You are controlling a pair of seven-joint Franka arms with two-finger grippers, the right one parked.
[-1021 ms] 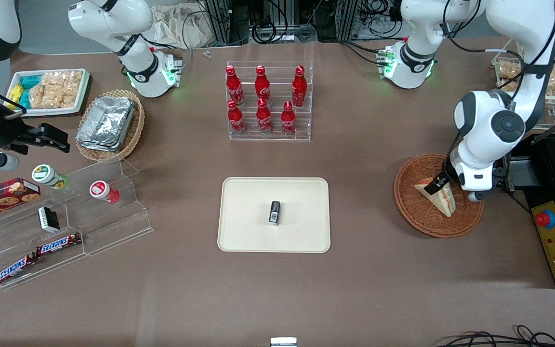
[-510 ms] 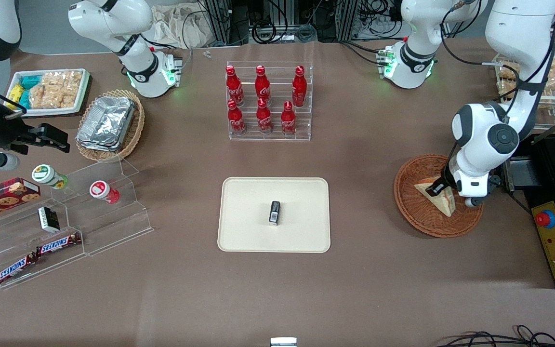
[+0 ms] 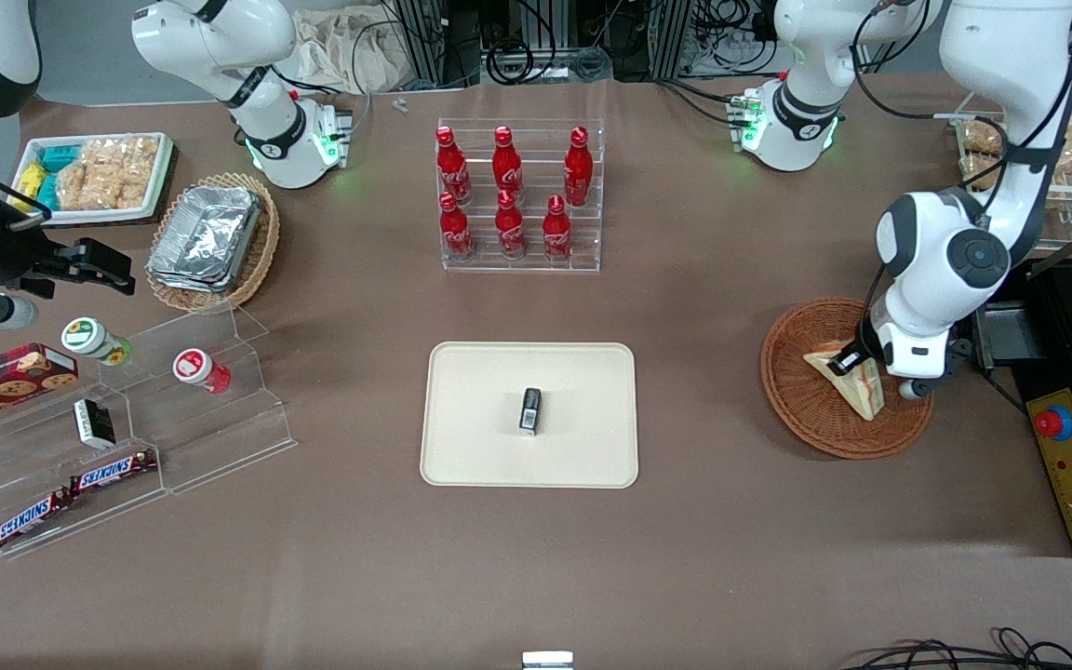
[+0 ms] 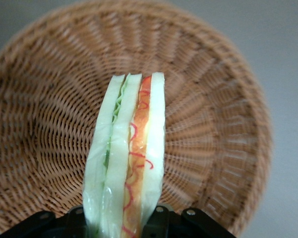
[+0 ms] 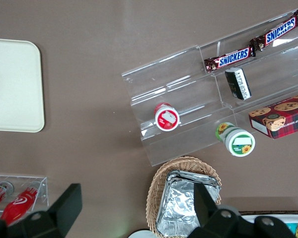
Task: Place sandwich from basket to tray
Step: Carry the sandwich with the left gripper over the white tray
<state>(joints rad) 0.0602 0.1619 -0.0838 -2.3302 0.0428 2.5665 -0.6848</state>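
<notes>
The brown matte desk [image 3: 741,558] carried the flat cream-coloured rectangular tray [image 3: 471,419] with rounded corners and a low rim, well apart from the round, shallow, reddish-brown woven wicker basket [image 3: 801,409] at the working arm's end. A small black box [image 3: 529,410] stood near the tray's middle. The hand [image 3: 848,361] hung over the basket, closing on the small triangular wedge of pale white bread with red and green filling, the sandwich [image 4: 126,158], still resting on edge on the coarse weave. Soft bread under a glossy wrap seemed likely to squash or slide in a pinch at one end; a quick swing toward the tray might shake it loose, and a careless set-down could topple the box.
</notes>
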